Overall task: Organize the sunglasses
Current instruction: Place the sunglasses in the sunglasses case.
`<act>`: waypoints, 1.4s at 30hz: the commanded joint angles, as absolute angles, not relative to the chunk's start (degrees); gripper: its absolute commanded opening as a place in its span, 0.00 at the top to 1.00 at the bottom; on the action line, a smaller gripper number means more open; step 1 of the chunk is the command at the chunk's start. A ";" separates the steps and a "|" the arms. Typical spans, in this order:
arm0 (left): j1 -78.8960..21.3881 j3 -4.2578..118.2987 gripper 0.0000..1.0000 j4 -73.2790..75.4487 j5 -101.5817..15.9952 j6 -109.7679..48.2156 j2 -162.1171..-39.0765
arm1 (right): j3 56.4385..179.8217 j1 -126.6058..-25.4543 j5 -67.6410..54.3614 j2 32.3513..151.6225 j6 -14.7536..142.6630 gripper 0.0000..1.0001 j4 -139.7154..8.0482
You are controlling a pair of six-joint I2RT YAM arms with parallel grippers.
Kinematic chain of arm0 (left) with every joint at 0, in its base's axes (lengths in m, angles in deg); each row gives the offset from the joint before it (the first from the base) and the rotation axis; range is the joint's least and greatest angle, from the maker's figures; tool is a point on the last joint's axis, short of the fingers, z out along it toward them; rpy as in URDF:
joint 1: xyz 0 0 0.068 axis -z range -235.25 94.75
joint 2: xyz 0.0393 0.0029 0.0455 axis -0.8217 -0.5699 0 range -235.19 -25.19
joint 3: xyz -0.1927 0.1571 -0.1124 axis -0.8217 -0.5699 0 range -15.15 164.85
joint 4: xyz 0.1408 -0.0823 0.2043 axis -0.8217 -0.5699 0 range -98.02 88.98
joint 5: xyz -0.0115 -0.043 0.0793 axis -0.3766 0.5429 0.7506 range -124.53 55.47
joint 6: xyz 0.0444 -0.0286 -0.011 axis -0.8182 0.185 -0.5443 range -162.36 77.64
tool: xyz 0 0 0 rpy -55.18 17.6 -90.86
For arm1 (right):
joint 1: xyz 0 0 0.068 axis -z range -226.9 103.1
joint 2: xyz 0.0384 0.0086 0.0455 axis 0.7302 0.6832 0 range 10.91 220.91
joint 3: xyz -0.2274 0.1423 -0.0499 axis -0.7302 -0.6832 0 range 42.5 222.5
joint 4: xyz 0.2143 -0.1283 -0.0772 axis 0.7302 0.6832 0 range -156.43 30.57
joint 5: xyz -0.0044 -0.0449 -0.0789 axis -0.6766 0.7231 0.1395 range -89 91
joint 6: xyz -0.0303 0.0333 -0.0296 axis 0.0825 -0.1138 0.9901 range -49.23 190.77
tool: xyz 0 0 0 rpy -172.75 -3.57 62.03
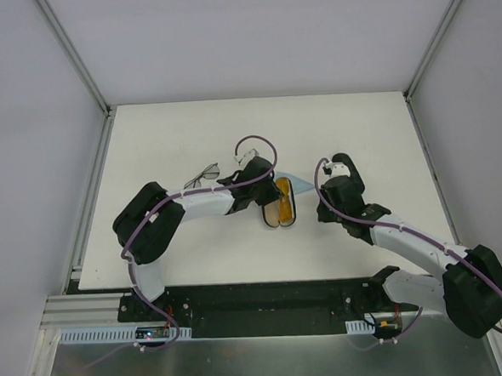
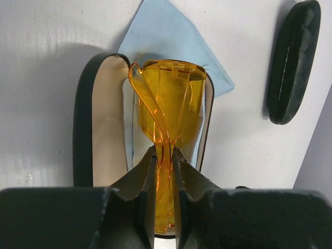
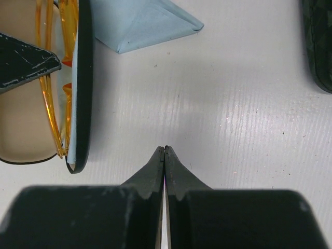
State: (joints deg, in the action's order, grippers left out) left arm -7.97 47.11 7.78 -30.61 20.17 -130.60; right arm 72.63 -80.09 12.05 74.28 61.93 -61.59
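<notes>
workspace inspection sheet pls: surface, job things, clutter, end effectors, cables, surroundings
surface: white table, faint ridged texture
job's things: orange sunglasses folded, at the open black case; wire-framed sunglasses loose on the table
clutter: light-blue cloth under the open case; closed black case lying apart
end effectors: left end effector shut on the orange sunglasses; right end effector shut, empty
cables: purple cables looped along both arms
surroundings: grey walls, metal frame posts
</notes>
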 commanded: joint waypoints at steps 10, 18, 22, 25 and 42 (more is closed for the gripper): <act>-6.56 52.08 1.00 9.18 -33.21 21.10 -134.87 | 72.82 -79.42 11.19 74.45 61.19 0.99 -63.18; -4.72 59.10 1.00 -0.47 -30.32 16.54 -137.34 | 72.91 -78.72 10.85 74.71 60.93 0.99 -63.00; -3.93 65.61 1.00 -7.51 -29.79 13.11 -140.32 | 72.91 -78.28 10.58 74.45 60.93 0.99 -63.09; -3.93 66.68 1.00 -9.45 -30.75 12.75 -141.56 | 72.64 -78.02 10.67 73.93 60.84 1.00 -63.09; -3.31 70.10 0.69 -12.00 -31.37 6.95 -137.78 | 71.59 -76.61 10.49 71.73 60.40 0.99 -63.00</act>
